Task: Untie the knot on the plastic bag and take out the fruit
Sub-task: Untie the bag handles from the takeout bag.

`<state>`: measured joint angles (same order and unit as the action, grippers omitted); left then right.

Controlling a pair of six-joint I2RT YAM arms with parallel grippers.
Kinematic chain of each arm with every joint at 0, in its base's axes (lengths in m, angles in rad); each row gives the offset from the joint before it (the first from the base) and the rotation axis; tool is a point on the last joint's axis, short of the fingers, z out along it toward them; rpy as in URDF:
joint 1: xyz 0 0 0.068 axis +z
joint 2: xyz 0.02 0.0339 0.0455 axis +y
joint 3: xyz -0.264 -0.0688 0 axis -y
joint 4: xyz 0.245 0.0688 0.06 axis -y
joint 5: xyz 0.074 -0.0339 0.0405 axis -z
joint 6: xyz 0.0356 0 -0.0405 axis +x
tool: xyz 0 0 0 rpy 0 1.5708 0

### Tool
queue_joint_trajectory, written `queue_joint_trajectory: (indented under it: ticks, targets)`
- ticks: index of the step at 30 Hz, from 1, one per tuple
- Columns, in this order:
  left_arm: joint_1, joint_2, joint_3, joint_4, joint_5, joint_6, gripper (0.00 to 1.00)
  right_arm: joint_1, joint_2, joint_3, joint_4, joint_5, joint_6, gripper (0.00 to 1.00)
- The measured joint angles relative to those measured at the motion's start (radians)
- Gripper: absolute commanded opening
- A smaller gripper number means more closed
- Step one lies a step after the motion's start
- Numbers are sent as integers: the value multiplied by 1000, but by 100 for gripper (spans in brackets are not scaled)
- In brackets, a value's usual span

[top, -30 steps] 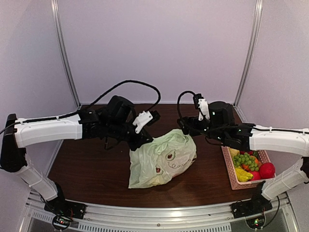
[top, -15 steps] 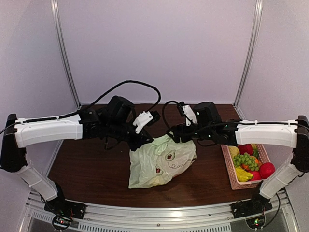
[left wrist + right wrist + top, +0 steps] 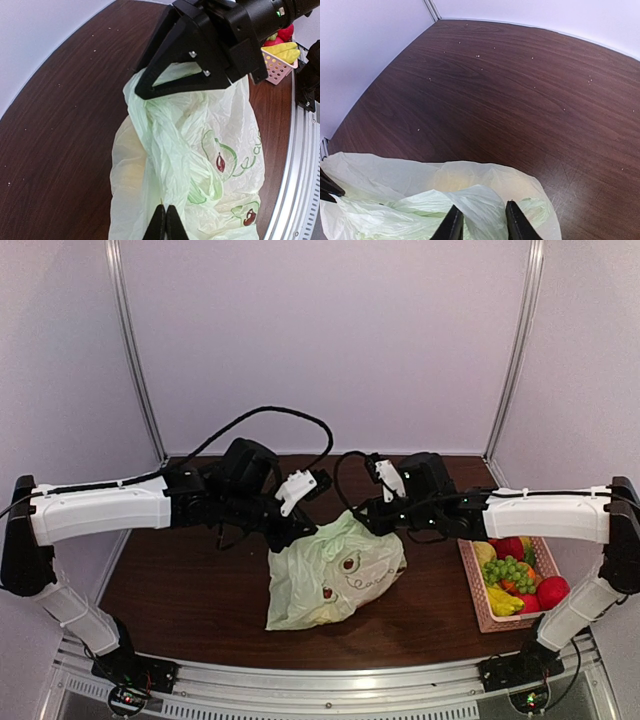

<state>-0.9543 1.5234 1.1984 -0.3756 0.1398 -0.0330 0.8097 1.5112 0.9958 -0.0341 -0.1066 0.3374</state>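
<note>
The pale green plastic bag (image 3: 335, 575) lies mid-table, its top lifted between both grippers. My left gripper (image 3: 303, 537) is shut, pinching thin film at the bag's upper left edge (image 3: 166, 216). From there a twisted band of plastic (image 3: 167, 135) runs up to my right gripper (image 3: 362, 523). The right jaws (image 3: 483, 207) stand partly apart around a raised fold of the bag (image 3: 480, 197). I cannot pick out the knot as a separate bunch. The fruit shows only as a faint yellow patch (image 3: 131, 172) through the plastic (image 3: 455, 180).
A pink slatted basket (image 3: 478, 612) at the right edge holds green grapes (image 3: 508, 572), red fruits and a yellow one. Bare brown table (image 3: 180, 590) lies left of the bag. A metal rail (image 3: 330, 680) runs along the near edge, and walls close in behind.
The right arm has swung left from beside the bag onto its top, and its jaws have narrowed around a fold. The left arm and the bag's body have stayed put.
</note>
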Motion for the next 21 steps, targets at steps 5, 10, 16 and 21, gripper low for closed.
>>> queue_joint_trajectory:
  ticks: [5,10,16,21]
  targets:
    - [0,0,0,0,0,0,0,-8,-8,-13,8,4,10,0]
    - [0,0,0,0,-1,0,0,-10,-35,-37,12,17,20,0]
    - [0,0,0,0,-8,0,0,-14,-71,-81,39,47,43,0]
    - [14,-15,0,0,-25,1,0,-35,-143,-139,77,90,73,0]
